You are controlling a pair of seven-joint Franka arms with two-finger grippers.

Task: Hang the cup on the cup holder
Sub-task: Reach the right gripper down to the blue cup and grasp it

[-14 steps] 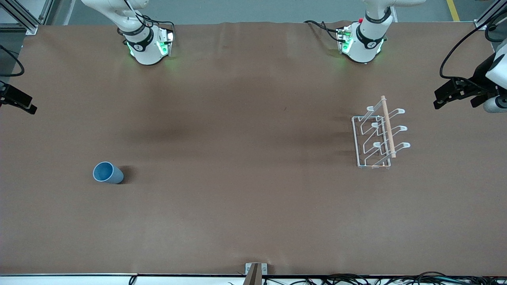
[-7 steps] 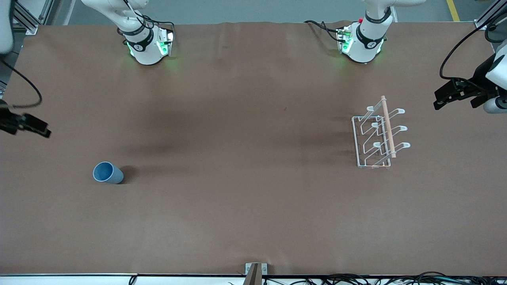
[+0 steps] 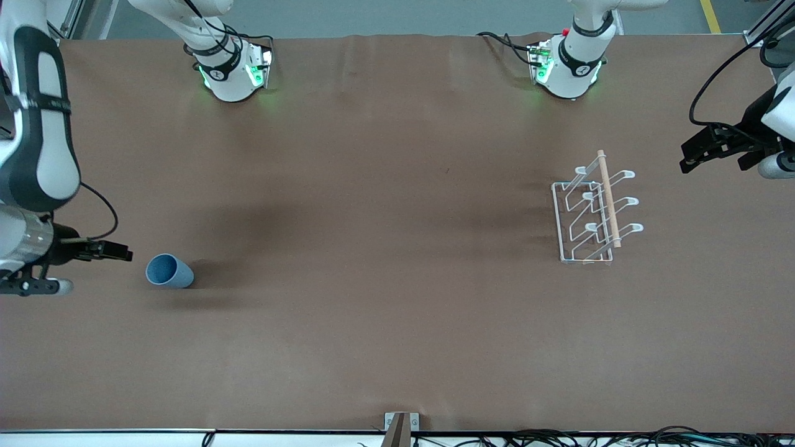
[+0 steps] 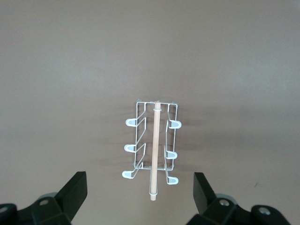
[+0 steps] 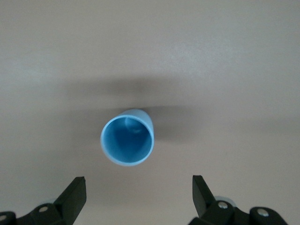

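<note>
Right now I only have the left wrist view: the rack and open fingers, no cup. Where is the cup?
Observer: The cup is on the table toward the right arm's end, well apart from the rack.
Operator: Is anything holding it?
Observer: No. The right gripper is by the cup, open and not touching it. Its camera looks into the cup's mouth.
Operator: Where is my own gripper relative to the rack?
Observer: The left gripper waits, open and holding nothing, over the table at the left arm's end, high above the rack.
</note>
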